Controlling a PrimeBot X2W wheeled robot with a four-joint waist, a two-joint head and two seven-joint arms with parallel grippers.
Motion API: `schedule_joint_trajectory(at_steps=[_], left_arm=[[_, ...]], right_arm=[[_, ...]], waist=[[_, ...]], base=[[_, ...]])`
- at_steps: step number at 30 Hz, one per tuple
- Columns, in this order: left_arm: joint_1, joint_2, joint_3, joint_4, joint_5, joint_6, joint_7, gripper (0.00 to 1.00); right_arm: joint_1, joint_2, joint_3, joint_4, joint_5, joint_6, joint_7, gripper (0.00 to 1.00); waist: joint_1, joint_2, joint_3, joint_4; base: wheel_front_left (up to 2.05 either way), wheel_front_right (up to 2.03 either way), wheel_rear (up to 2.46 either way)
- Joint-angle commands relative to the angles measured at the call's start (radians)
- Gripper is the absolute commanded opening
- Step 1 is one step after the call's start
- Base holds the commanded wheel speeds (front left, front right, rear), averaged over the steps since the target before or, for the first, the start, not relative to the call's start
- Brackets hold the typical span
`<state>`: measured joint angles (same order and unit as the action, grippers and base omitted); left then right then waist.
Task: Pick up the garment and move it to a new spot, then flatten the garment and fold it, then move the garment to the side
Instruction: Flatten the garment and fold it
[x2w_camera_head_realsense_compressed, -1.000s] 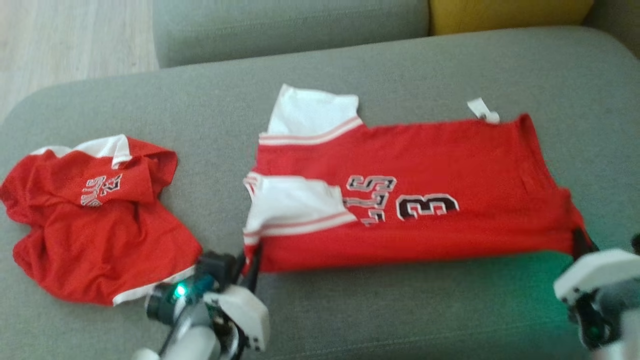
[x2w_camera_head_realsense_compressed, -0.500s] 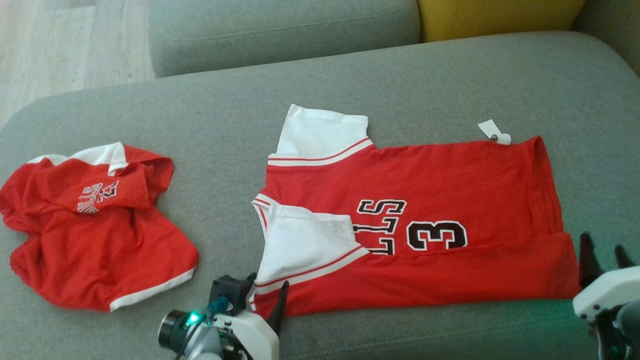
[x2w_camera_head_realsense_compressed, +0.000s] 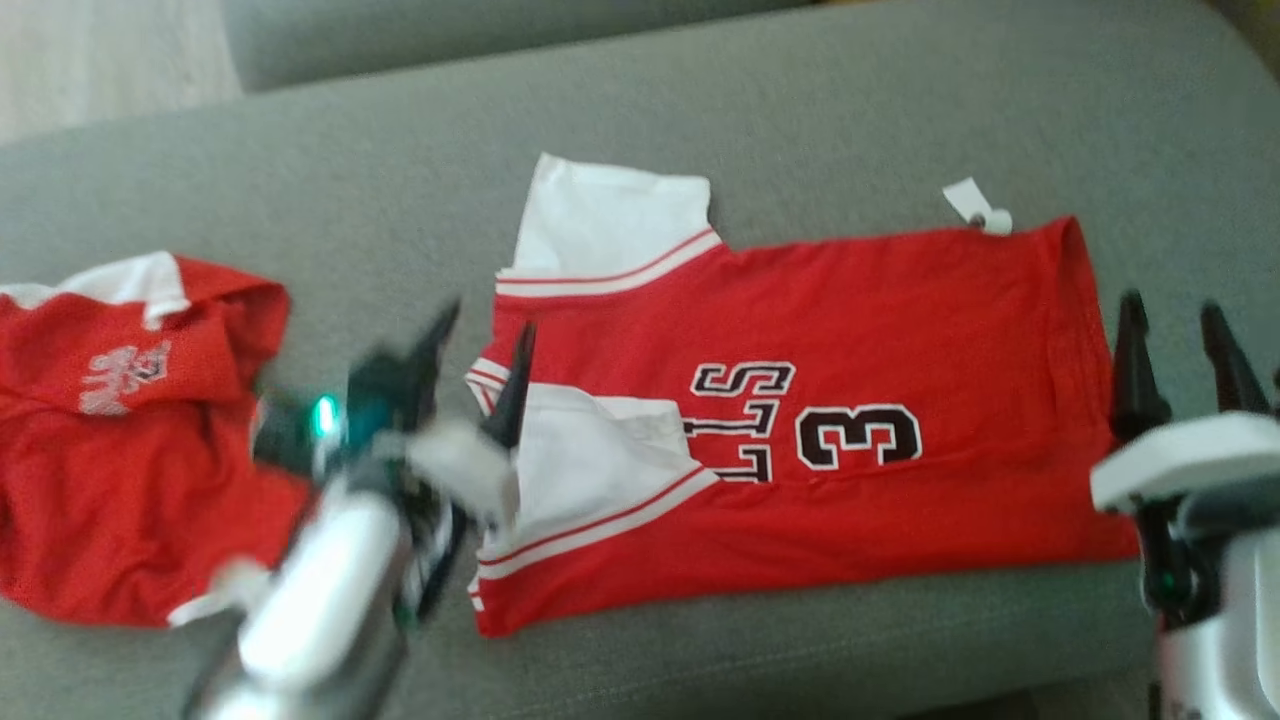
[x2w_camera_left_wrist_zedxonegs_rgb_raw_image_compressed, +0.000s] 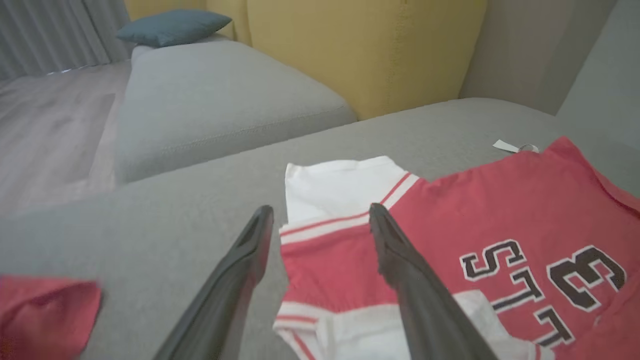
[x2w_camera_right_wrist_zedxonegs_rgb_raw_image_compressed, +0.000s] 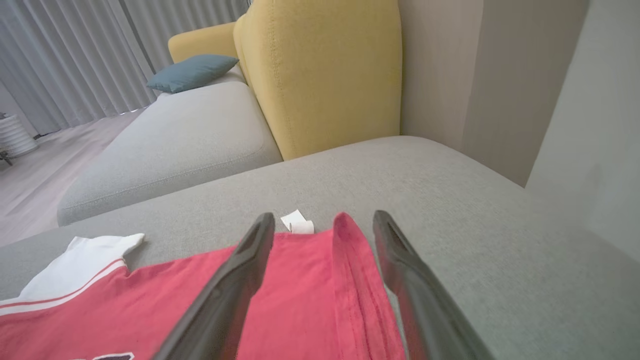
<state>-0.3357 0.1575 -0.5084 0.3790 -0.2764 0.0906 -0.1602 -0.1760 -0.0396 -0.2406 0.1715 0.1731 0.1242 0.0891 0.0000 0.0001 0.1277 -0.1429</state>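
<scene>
Head view shows the red jersey (x2w_camera_head_realsense_compressed: 860, 330) lying flat across the middle of the grey sofa seat (x2w_camera_head_realsense_compressed: 800, 90), with its sleeve end toward the robot's left and its hem toward the right. Laid lengthwise like this, each end sits within reach of one arm. Its near long edge is turned up over the body, so the near white sleeve (x2w_camera_head_realsense_compressed: 590, 460) covers part of the lettering beside the number 3; this looks like a first lengthwise fold already laid. The far white sleeve (x2w_camera_head_realsense_compressed: 610, 220) lies spread out, and a white tag (x2w_camera_head_realsense_compressed: 975, 205) pokes out at the far hem corner. The left gripper (x2w_camera_head_realsense_compressed: 488, 318) is spread and holds nothing. It hangs at the sleeve end, one finger over the jersey's edge and the other over bare seat just beside it. The right gripper (x2w_camera_head_realsense_compressed: 1171, 302) is also spread and empty, just beside the hem; in the right wrist view the hem edge runs between its fingers. Whether either touches the cloth I cannot tell. A crumpled red garment with white trim (x2w_camera_head_realsense_compressed: 120, 440) lies apart at the far left.
</scene>
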Motion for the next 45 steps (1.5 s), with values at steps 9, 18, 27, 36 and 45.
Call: schedule_joint_trajectory(at_steps=[9, 18, 27, 36, 45], left_arm=[[-0.482, 0.081, -0.007, 0.166, 0.03, -0.179, 0.177, 1.0], [-0.765, 0.139, -0.104, 0.42, -0.058, -0.221, 0.345, 1.0], [-0.863, 0.18, -0.253, 0.544, -0.191, -0.221, 0.412, 1.0], [-0.907, 0.192, -0.324, 0.639, -0.23, -0.221, 0.365, 1.0], [-0.936, 0.176, -0.378, 0.68, -0.291, -0.221, 0.384, 1.0]], right_arm=[[-0.228, -0.011, 0.128, -0.048, -0.035, 0.007, -0.035, 1.0], [-0.349, -0.011, 0.187, -0.025, -0.021, 0.007, -0.053, 1.0], [-0.368, -0.011, 0.201, 0.017, 0.009, 0.007, -0.088, 1.0], [-0.371, -0.011, 0.218, 0.038, 0.024, 0.007, -0.104, 1.0], [-0.385, -0.011, 0.228, 0.045, 0.033, 0.007, -0.11, 1.0]], waist=[[0.0, -0.0001, 0.219, -0.117], [0.0, -0.0001, 0.31, -0.19], [0.0, -0.0001, 0.326, -0.216], [0.0, -0.0001, 0.339, -0.233], [0.0, -0.0001, 0.361, -0.248]], base=[[0.0, 0.0, 0.0], [0.0, 0.0, 0.0], [0.0, 0.0, 0.0], [0.0, 0.0, 0.0], [0.0, 0.0, 0.0]])
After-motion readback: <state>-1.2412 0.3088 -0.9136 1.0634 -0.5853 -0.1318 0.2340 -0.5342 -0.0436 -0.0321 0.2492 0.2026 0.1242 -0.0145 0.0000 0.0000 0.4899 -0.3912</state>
